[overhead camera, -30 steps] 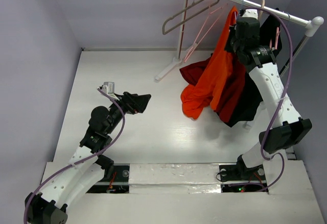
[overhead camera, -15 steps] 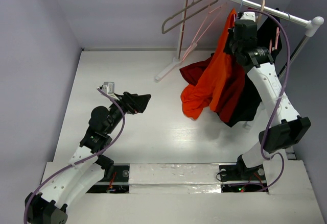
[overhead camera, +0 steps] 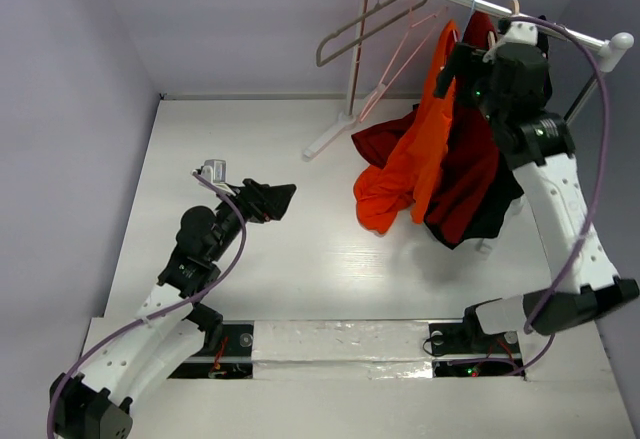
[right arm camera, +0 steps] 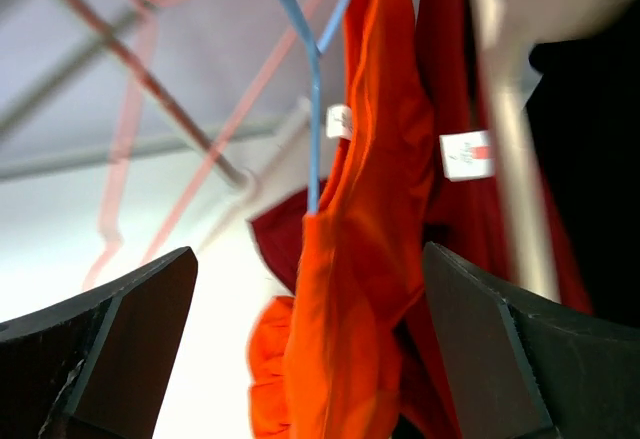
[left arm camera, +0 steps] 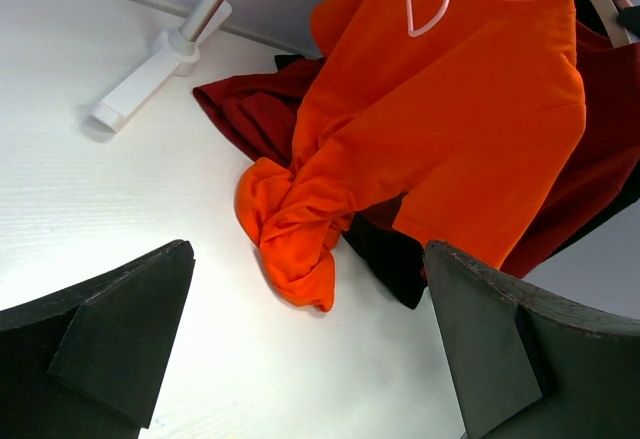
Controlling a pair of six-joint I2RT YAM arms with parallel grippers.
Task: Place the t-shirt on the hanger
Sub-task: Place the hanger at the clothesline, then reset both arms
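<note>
Starting at the near edge, the left gripper hovers high over the white table. Its jaws are spread wide with nothing between them, and it points toward the garments while standing well apart from them.

Farther out, the t-shirt hangs from the rack. Its lower end lies bunched on the table surface. A dark red shirt hangs just behind it and touches it, with part of that shirt spread on the table near the rack foot. A black garment hangs behind the red one.

At rail height, the right gripper is held just beside the t-shirt's collar. Its fingers are apart and clamp nothing. The hanger runs down into the collar of the t-shirt, beside the small white tag. The hanger's hook sits at the rail.

Toward the far left of the rail, a pink hanger and a beige hanger hang bare and tilted.
</note>
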